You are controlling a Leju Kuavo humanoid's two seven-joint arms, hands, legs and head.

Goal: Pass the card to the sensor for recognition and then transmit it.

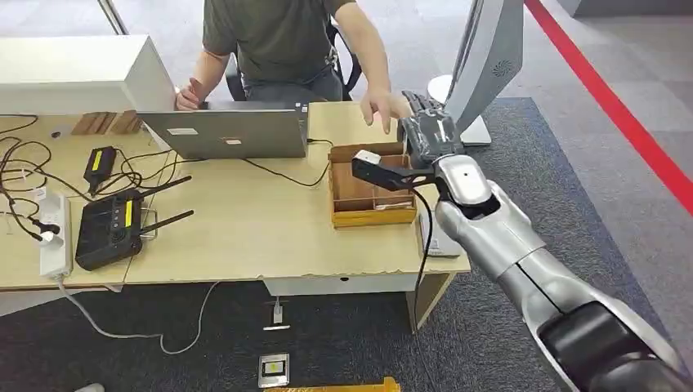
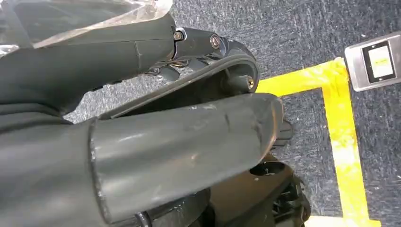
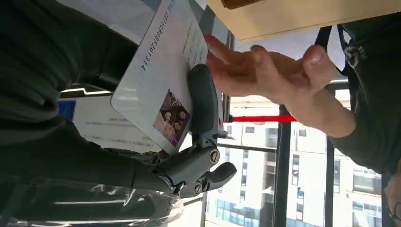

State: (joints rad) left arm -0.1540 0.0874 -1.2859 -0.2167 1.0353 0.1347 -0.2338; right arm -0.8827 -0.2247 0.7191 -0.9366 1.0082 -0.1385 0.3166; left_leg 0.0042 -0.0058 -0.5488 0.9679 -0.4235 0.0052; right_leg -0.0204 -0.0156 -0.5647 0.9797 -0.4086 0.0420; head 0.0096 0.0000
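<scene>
The right hand (image 1: 392, 170) is holding the card (image 3: 163, 71) over the wooden box (image 1: 368, 196) on the table (image 1: 245, 229), fingers (image 3: 203, 104) clamped on it, beside a person's open hand (image 3: 269, 71). Left hand (image 2: 156, 142): fingers unclear.

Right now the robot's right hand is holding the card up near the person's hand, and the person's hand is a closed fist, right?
Not quite. The right hand does hold the card up near the person's hand, but that hand is no fist: the right wrist view shows it open, palm showing and fingers stretched toward the card.
</scene>
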